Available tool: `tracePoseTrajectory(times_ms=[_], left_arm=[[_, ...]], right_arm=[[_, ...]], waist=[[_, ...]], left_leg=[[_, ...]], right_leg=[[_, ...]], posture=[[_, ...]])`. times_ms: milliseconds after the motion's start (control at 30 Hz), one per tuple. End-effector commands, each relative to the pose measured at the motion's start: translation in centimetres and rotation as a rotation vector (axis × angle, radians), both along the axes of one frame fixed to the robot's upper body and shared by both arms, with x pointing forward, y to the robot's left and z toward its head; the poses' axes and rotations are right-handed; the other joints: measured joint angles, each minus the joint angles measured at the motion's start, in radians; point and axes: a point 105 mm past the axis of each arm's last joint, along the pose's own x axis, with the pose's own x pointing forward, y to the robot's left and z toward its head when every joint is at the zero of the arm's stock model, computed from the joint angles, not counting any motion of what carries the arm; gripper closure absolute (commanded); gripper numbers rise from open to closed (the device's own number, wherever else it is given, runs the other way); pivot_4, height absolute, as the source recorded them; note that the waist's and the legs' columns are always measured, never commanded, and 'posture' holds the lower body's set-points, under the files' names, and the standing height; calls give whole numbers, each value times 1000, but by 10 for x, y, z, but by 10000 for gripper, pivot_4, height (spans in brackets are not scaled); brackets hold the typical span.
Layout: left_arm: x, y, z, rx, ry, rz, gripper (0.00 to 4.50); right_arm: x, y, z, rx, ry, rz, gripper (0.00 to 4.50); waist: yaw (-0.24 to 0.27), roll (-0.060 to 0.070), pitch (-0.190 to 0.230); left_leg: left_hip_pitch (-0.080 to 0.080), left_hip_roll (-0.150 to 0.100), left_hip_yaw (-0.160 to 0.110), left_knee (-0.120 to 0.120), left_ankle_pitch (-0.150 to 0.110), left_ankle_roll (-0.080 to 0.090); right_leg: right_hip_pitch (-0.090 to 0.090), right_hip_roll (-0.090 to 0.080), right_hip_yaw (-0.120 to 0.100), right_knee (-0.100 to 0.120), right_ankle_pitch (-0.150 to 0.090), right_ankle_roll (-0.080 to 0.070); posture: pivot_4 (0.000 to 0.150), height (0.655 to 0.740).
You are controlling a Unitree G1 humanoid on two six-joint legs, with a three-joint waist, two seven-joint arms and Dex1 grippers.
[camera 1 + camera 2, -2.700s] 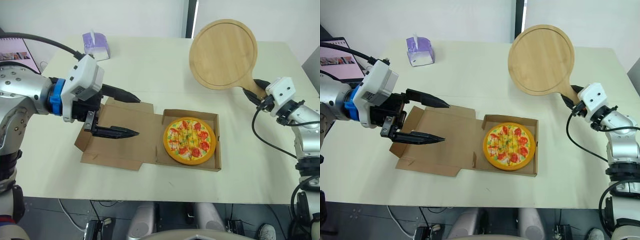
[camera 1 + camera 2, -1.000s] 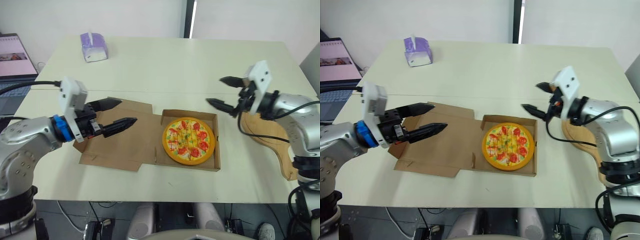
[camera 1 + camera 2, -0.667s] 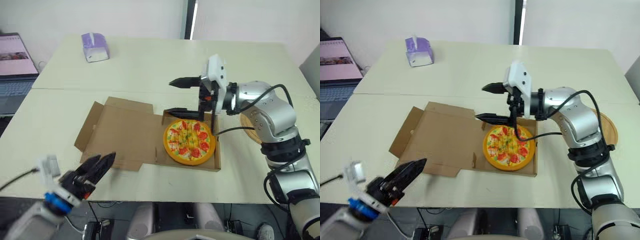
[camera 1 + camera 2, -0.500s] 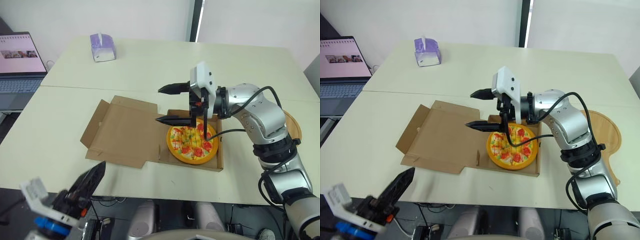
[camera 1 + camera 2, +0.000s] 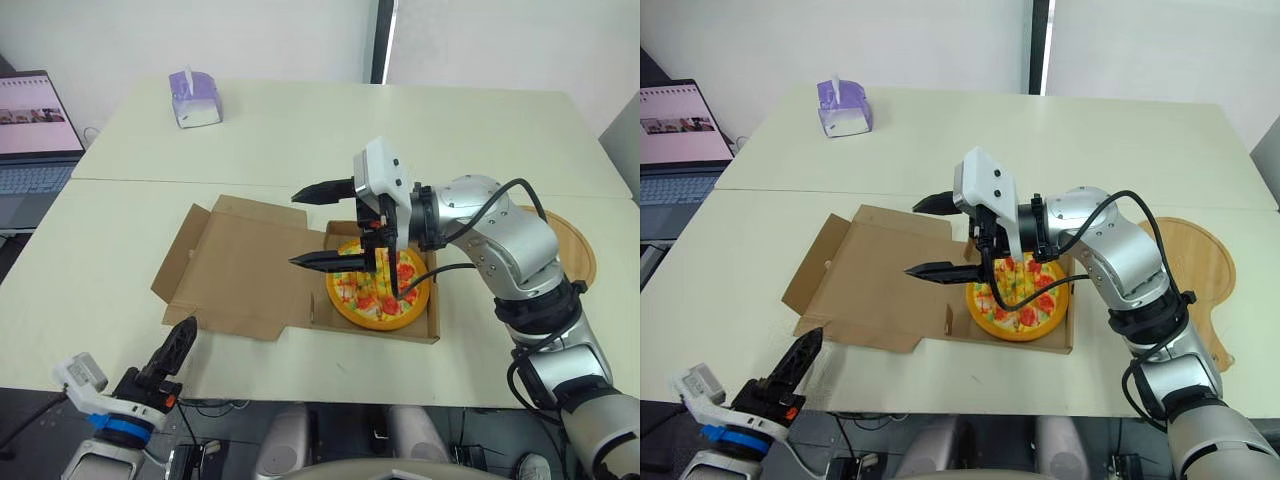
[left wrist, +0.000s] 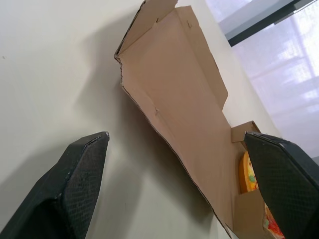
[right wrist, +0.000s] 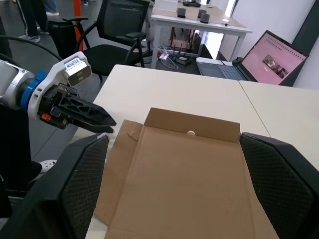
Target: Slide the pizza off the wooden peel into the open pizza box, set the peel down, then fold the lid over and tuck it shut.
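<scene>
Pizza, a round yellow toy one with red toppings (image 5: 378, 285), lies flat in the tray of the brown cardboard pizza box (image 5: 433, 295), near the middle of the cream table (image 5: 300, 140). The round wooden peel (image 5: 572, 245) rests on the table to the right, apart from the box. So the first two steps look done, and the one in hand is closing the box.

Its flat cardboard lid (image 5: 245, 270) lies open to the left of the tray, with the side flaps slightly raised. The right gripper (image 5: 322, 226) hangs over the hinge line between lid and tray, its two black fingers spread wide and holding nothing. One finger points over the far edge of the lid, the other over its inner part.

The left gripper (image 5: 178, 345) sits low at the near left table edge, apart from the lid. Its fingers (image 6: 75, 184) are also parted (the left wrist view shows the lid between them) and empty.

Next, I judge, one gripper must catch the lid's left edge and swing it rightward over the pizza. The right gripper, being in the lid's path, would have to clear first. The front flap then needs tucking into the tray.
</scene>
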Motion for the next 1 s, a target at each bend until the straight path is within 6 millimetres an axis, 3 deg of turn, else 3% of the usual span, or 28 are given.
tracePoseTrajectory(times_ms=[33, 233, 633, 733, 1000], left_arm=[[8, 4, 6, -23, -37, 26, 0], [15, 17, 18, -62, -91, 74, 0], [8, 19, 4, -59, -35, 62, 0], [8, 17, 3, -61, -28, 47, 5537], [11, 19, -1, -52, -7, 26, 31108]], right_arm=[[-6, -4, 14, 30, -48, -3, 391], [-6, -8, 14, 24, -41, -26, 391], [-5, -10, 15, 20, -46, -33, 391], [-5, -10, 15, 21, -49, -34, 0], [-5, -11, 16, 26, -52, -39, 0]], waist=[[-2, 0, 0], [-2, -1, -1], [-4, -1, -1], [-4, -1, 0], [-4, -1, 0]], left_leg=[[0, 0, 0, -1, 0, 0], [0, 0, 1, -4, 0, 0], [1, -1, 1, -5, 0, 0], [1, -1, 1, -5, 0, 0], [1, -1, 1, -5, 0, 0]], right_leg=[[0, -1, 1, 0, 0, 0], [-1, -1, 0, -2, -1, -1], [0, -2, 0, -2, -1, -1], [0, -2, 0, -2, -1, -1], [0, -2, 0, -2, -1, -1]], posture=[[1500, 7400], [1500, 7400], [1500, 7400], [1500, 7400], [1500, 7400]])
